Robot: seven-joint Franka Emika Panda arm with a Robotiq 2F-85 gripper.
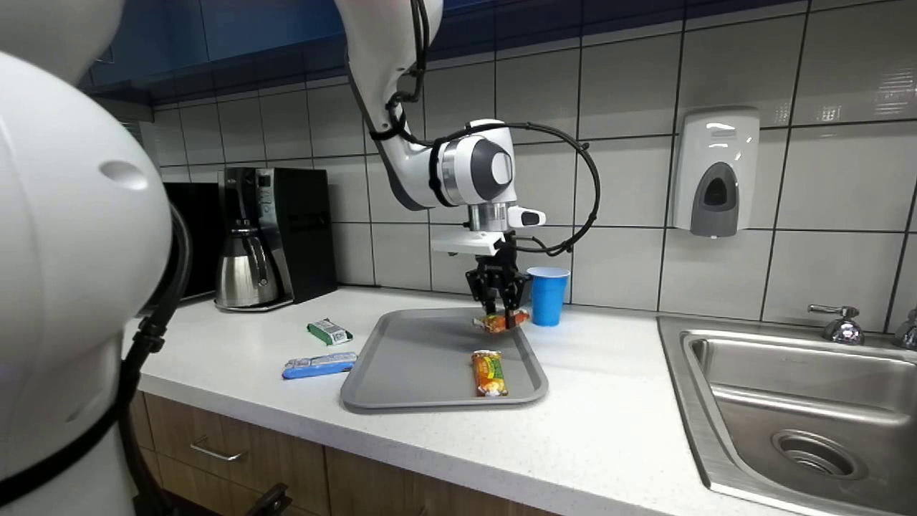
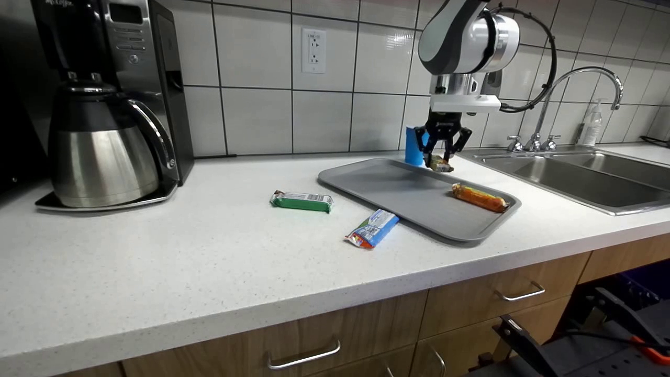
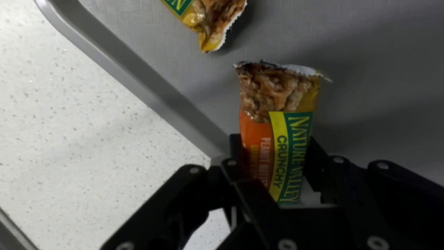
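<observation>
Tool (image 3: 274,152) clamped on snack bar (image 3: 278,133) over tray (image 1: 423,358), second bar (image 3: 213,19) at its eleven o'clock in wrist view, blue cup (image 1: 549,297) at tool's two o'clock in an exterior view

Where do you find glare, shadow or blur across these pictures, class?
Wrist view: shadow darkens part of the tray; large lettering on the wrapped bar reads clearly; the gripper holding it is dark, its nearest parts soft. Both exterior views: reflections on the wall tiles; that bar's lettering too soft to read.
</observation>
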